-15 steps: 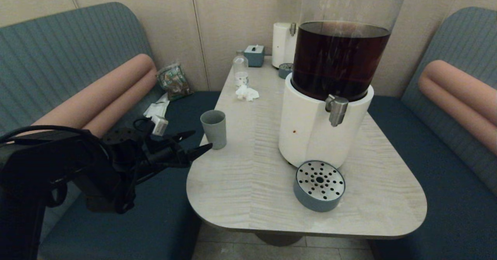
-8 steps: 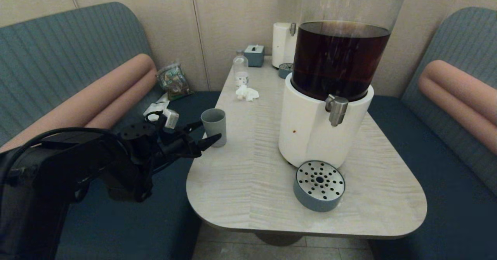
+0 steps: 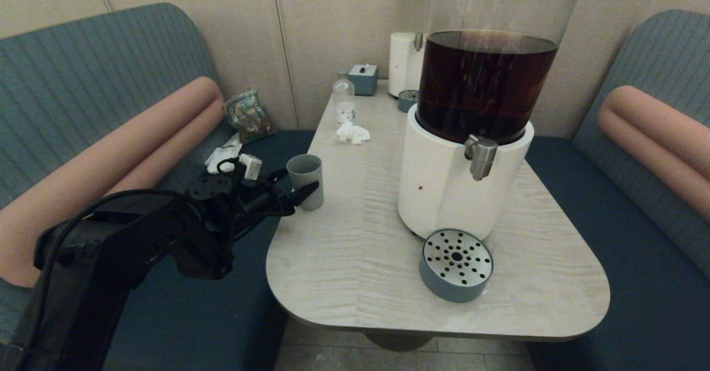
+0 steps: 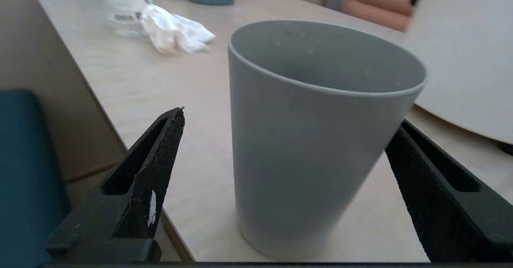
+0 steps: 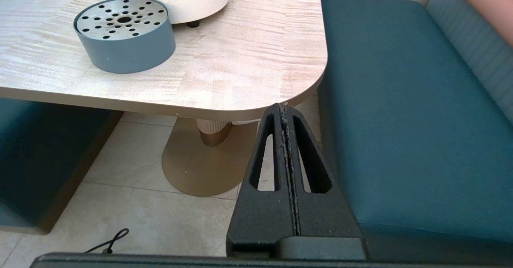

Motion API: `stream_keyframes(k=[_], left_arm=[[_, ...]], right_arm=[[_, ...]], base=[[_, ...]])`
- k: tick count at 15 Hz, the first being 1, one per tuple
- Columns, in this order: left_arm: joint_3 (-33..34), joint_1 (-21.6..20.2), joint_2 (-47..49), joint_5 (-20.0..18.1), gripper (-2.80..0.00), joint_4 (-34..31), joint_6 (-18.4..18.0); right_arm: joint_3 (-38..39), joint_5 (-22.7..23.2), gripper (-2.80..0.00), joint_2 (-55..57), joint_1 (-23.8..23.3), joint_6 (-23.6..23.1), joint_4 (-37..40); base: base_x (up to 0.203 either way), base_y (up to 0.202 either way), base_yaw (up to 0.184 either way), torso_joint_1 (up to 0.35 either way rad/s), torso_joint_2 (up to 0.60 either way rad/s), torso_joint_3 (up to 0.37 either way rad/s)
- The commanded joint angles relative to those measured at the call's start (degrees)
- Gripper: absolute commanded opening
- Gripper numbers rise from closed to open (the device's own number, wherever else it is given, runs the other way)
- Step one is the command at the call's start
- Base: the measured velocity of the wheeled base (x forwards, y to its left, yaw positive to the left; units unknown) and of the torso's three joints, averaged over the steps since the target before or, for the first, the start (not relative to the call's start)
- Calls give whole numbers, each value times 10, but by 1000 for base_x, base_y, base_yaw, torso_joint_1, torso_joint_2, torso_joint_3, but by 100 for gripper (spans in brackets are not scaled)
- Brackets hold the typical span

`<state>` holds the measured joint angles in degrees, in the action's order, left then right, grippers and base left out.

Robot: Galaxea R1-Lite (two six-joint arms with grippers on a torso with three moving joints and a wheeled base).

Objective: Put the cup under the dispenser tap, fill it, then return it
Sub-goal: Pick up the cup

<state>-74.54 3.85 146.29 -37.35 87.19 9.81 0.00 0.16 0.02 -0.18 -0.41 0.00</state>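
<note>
My left gripper (image 3: 297,184) reaches level across the table (image 3: 355,238) edge, fingers spread wide either side of the upright cup (image 3: 305,181), not yet gripping. My right gripper (image 5: 285,111) hangs pressed closed below the table corner.

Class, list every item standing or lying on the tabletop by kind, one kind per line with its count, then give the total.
Dispensers: 2
Drip trays: 2
Cups: 1
Bottles: 1
Tissue boxes: 1
Crumpled tissues: 1
Total: 8
</note>
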Motion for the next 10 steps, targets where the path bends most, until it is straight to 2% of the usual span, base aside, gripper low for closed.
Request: stream_keyframes(k=[1,10], left_arm=[[-19,5,20,3,0,5,0],[-59,15,38,7,0,5,3]], right_arm=[[0,0,-280,0,0,0,0],[0,0,-280,0,0,0,0]], base=[[0,0,0,0,0,0],[0,0,0,0,0,0]])
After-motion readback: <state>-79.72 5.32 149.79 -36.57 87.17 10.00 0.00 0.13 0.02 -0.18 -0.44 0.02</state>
